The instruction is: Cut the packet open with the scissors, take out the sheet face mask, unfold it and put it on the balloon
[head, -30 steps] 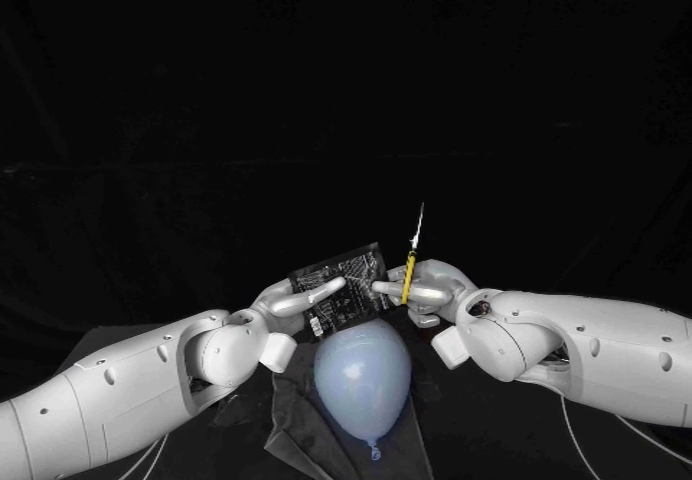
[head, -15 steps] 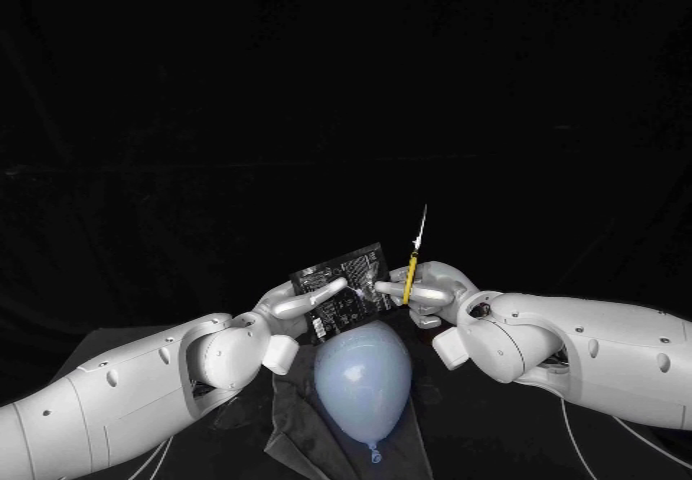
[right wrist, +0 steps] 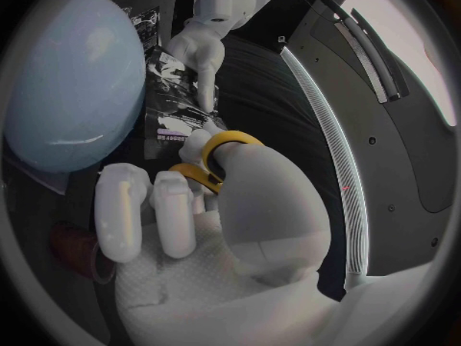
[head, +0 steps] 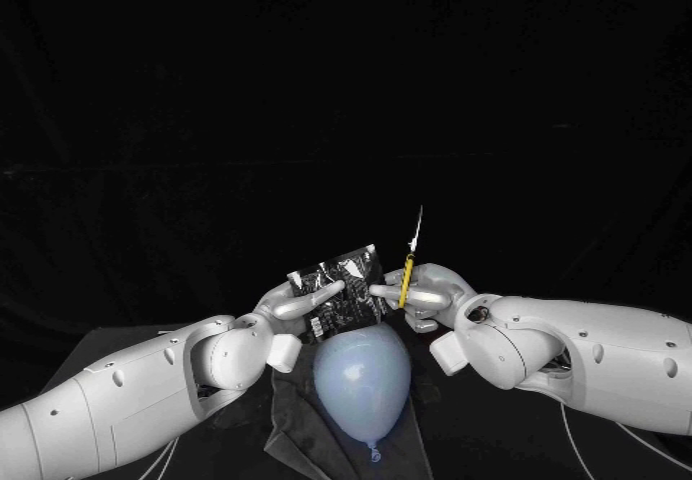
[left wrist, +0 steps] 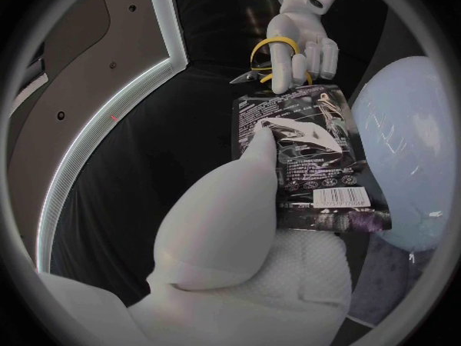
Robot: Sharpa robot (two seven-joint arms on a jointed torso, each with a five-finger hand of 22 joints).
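left hand (head: 296, 300) is pinching the packet (head: 335, 285) upright, seemingly unopened | right hand (head: 433, 292) is gripping the scissors (head: 410, 265), blades pointing up just beside it | balloon (head: 361, 372) is lying below

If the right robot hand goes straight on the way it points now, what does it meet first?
Likely the packet in the left robot hand, just ahead of the scissors; depth unclear.
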